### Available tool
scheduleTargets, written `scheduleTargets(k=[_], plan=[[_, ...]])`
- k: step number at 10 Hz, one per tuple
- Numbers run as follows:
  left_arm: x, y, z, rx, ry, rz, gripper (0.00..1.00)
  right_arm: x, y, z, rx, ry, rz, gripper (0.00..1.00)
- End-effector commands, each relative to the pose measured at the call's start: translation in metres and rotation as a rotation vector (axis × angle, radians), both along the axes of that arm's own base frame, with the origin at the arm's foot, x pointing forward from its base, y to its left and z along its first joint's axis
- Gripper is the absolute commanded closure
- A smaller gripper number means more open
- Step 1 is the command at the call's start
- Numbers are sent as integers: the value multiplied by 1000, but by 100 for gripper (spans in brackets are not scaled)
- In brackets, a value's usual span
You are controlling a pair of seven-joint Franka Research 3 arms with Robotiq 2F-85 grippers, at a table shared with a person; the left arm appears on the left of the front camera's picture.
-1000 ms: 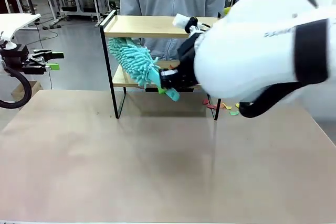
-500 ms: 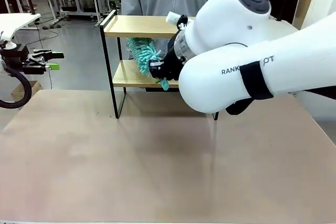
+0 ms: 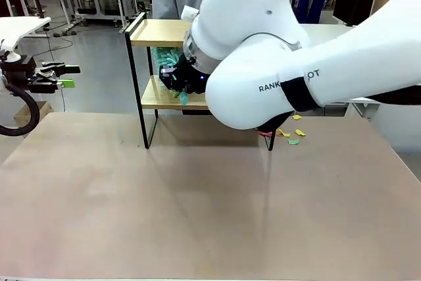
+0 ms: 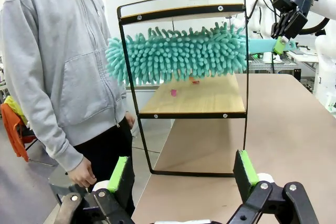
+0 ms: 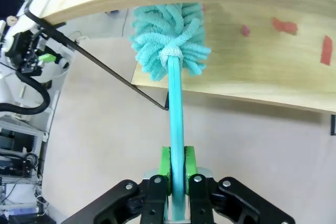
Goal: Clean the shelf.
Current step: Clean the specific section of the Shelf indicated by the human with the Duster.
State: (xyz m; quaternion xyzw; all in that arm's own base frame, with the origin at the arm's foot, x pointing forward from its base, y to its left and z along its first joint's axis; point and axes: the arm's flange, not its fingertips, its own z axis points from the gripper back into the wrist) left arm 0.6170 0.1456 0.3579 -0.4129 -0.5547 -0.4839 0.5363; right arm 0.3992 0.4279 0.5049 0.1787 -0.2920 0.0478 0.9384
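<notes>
Our right pincer [image 5: 177,163] is clenched on the handle of the teal duster [image 4: 178,53], whose head sits between the two boards of the shelf [image 3: 158,31]. The shelf stands at the tabletop's [image 3: 197,195] far edge in front of the person [image 4: 52,66], with coloured scraps [image 5: 284,25] on its lower board. Our left pincer [image 4: 184,169] hangs released well off to the left, holding nothing.

I get bright, even indoor light in every view. In the front view the shelf [image 3: 158,31] and the right arm [image 3: 316,64] cast a soft, diffuse shadow on the bench [image 3: 197,215] beneath them. Focus is sharp throughout. The right wrist view bends the shelf's straight edges into strong curves toward its borders.
</notes>
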Motion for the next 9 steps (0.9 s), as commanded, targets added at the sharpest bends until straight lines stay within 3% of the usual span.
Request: scheduleTargets(k=[1,9], plan=[[-1,0,3,2,-3,-2,0,30,50,-12,-19,18,-31,87],[-1,0,3,2,-3,-2,0,35,65,-19,-87,115,-55,87]])
